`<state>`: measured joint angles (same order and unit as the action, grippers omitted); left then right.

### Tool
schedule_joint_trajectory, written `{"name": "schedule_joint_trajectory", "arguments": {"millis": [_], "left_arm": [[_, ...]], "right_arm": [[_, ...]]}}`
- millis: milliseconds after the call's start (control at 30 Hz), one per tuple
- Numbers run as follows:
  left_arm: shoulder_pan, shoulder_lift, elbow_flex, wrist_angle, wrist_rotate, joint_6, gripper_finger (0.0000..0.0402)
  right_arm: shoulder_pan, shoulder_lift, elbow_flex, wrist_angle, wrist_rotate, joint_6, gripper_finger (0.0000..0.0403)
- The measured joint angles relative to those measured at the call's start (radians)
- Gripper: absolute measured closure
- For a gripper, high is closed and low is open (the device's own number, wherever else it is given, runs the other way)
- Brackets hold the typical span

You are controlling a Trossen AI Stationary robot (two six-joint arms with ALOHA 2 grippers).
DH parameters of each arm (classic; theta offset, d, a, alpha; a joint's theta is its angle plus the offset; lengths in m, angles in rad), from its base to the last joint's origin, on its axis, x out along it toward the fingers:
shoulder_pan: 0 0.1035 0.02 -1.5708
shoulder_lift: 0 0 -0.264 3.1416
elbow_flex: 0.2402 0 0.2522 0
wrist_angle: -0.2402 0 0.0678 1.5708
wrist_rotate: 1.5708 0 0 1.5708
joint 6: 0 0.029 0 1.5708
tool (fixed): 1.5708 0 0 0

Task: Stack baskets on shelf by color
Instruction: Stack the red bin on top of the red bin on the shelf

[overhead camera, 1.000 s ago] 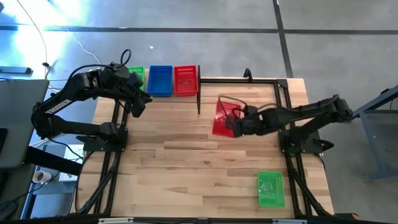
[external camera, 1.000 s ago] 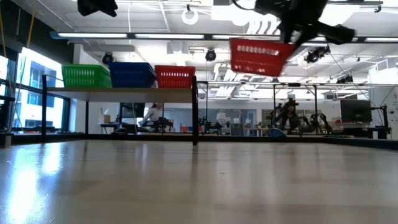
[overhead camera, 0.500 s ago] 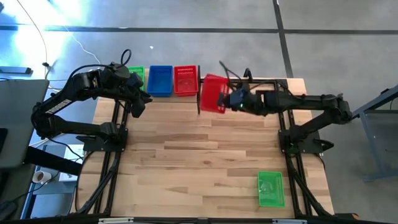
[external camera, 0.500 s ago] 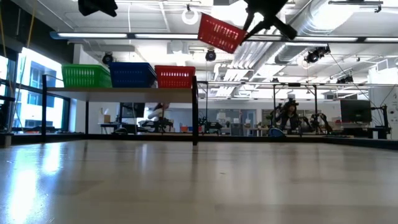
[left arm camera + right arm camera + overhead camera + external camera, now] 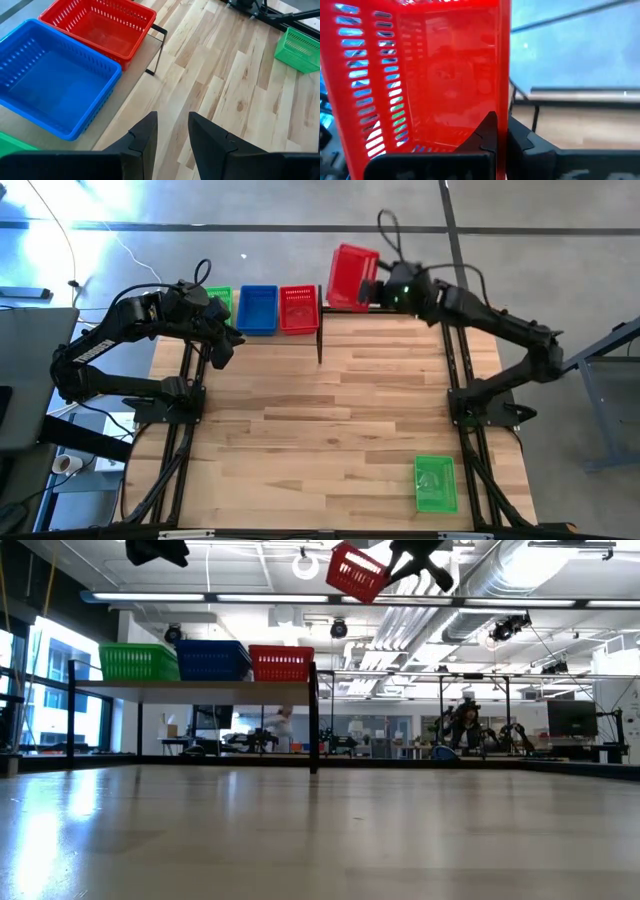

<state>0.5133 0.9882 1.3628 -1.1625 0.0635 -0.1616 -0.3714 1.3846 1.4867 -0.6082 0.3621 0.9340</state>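
A red basket (image 5: 350, 277) hangs in my right gripper (image 5: 380, 288), high above the table's far edge, just right of the shelf (image 5: 195, 687); the low view shows it tilted (image 5: 357, 570). On the shelf stand a green (image 5: 218, 300), a blue (image 5: 258, 310) and a red basket (image 5: 298, 308) side by side. Another green basket (image 5: 435, 483) lies on the table near its near right corner. My left gripper (image 5: 172, 132) is open and hovers over the shelf's near edge, in front of the blue basket (image 5: 55, 85), touching nothing. My right gripper pinches one side wall of the red basket at its rim (image 5: 503, 85), with one finger (image 5: 487, 131) inside the basket and the other (image 5: 521, 137) outside. The fingers come at it roughly level from the table's right. The basket is lifted clear and tilted.
The shelf's black front leg (image 5: 320, 340) stands on the table between both arms. A thin black frame (image 5: 400, 307) runs along the table's far edge under the right arm. The table's middle (image 5: 330, 410) is bare wood. People show far off in the room behind.
My right gripper has carried the red basket from above the table's middle toward the far edge and a little left, rising well above shelf height. The basket has tipped on the way. The left arm kept still.
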Motion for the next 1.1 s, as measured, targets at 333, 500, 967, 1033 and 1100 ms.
{"name": "schedule_joint_trajectory", "arguments": {"millis": [333, 500, 967, 1033, 1100], "left_arm": [[0.0, 0.0, 0.0, 0.0, 0.0, 0.016, 0.03], [0.0, 0.0, 0.0, 0.0, -0.007, 0.016, 0.03], [0.0, 0.0, 0.0, 0.0, -0.008, 0.016, 0.03], [0.0, 0.0, 0.0, 0.0, -0.008, 0.016, 0.03], [0.0, 0.0, 0.0, 0.0, -0.008, 0.016, 0.03]], "right_arm": [[-0.134, 0.152, 0.252, 0.003, -0.101, -0.158, 0.0403], [-0.147, 0.267, 0.407, -0.043, -0.156, -0.175, 0.0403], [-0.095, 0.533, 0.647, -0.229, -0.311, -0.078, 0.0403], [-0.091, 0.551, 0.647, -0.23, -0.341, -0.059, 0.0403], [-0.091, 0.566, 0.647, -0.23, -0.373, -0.049, 0.0403]]}}
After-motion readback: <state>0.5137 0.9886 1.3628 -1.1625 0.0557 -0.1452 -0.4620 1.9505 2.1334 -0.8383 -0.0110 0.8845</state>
